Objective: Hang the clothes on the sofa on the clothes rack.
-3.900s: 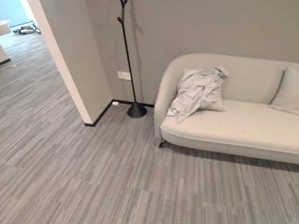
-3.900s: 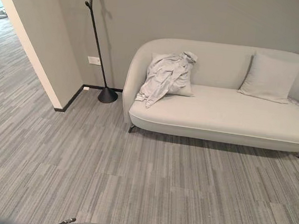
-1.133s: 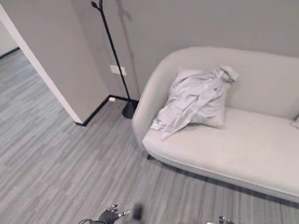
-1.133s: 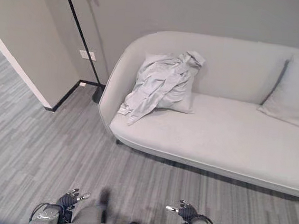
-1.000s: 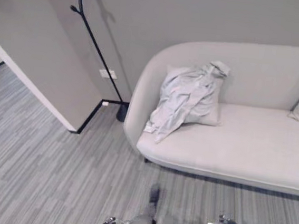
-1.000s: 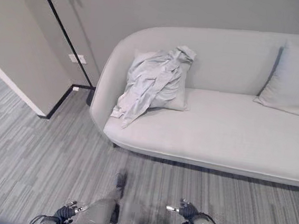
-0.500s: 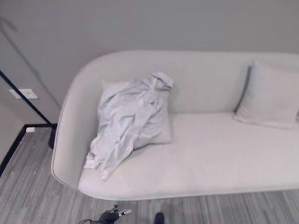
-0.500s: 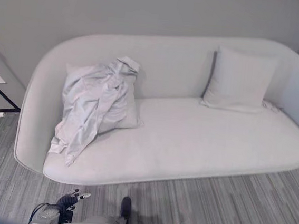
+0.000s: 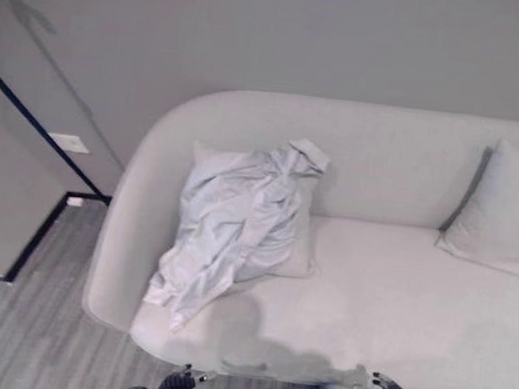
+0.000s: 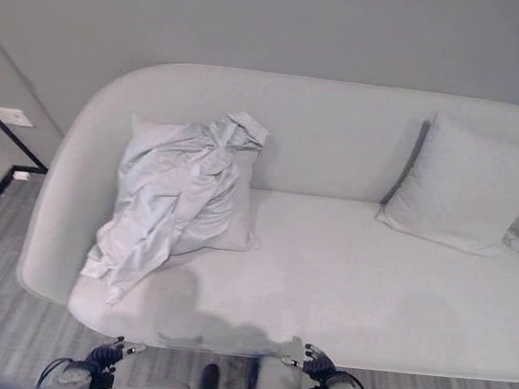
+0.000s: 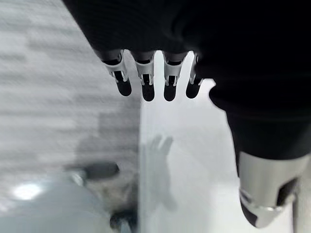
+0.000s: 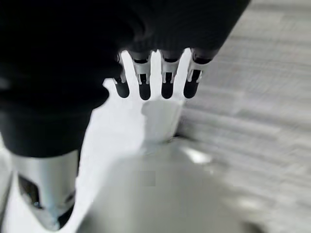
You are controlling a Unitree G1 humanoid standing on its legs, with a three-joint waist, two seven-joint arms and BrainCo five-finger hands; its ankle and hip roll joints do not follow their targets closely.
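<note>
Both hands, left hand point(image 11: 160, 73) and right hand point(image 12: 155, 73), hang empty with fingers straight by the sofa's point(image 10: 343, 285) front edge. Crumpled clothes point(image 10: 172, 200) drape a cushion point(image 10: 237, 220) at its left end. Both eye views catch the clothes rack's point(image 9: 41, 123) dark pole.

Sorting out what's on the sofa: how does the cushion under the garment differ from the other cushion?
The pale cushion at the sofa's left end is mostly covered by the crumpled light grey garment draped over it; the pale cushion at the right end is bare. The left one shows just its edge and lower corner; the right one shows its whole face, leaning on the backrest. Both match the cream sofa in colour and are square.
</note>
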